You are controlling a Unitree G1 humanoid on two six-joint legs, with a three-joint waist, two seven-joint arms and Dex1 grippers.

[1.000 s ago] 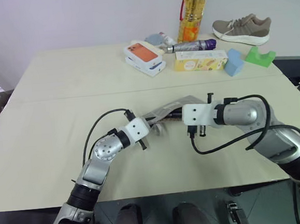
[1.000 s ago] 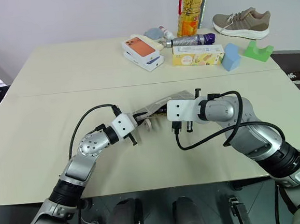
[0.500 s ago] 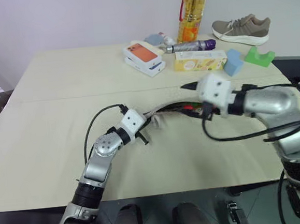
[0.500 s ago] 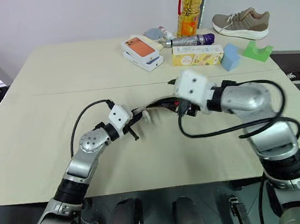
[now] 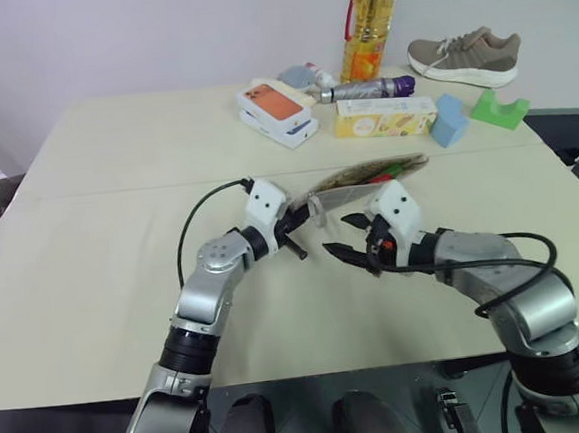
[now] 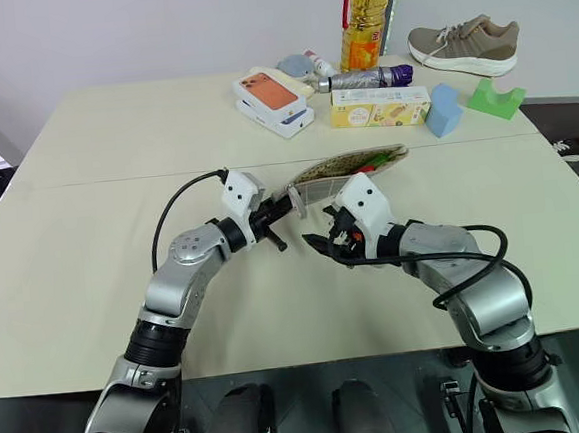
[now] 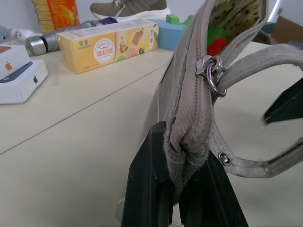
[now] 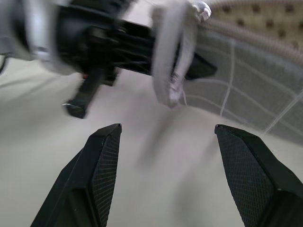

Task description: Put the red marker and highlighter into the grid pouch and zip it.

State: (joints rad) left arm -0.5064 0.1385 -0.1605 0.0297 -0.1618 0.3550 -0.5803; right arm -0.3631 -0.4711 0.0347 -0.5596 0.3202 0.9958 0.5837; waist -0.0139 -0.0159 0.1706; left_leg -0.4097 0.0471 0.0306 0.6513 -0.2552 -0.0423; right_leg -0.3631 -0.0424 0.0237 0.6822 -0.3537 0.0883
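soft grey grid pouch (image 5: pixel 362 176), floppy: pinched at zip end by left gripper (image 5: pixel 298 226); right gripper (image 5: pixel 349 238) open, best on zip pull (image 7: pixel 211 71).

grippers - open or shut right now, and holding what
Left gripper: shut on the zip end of the grid pouch, held off the table.
Right gripper: open, holding nothing, pointed at the pouch's wrist loop.
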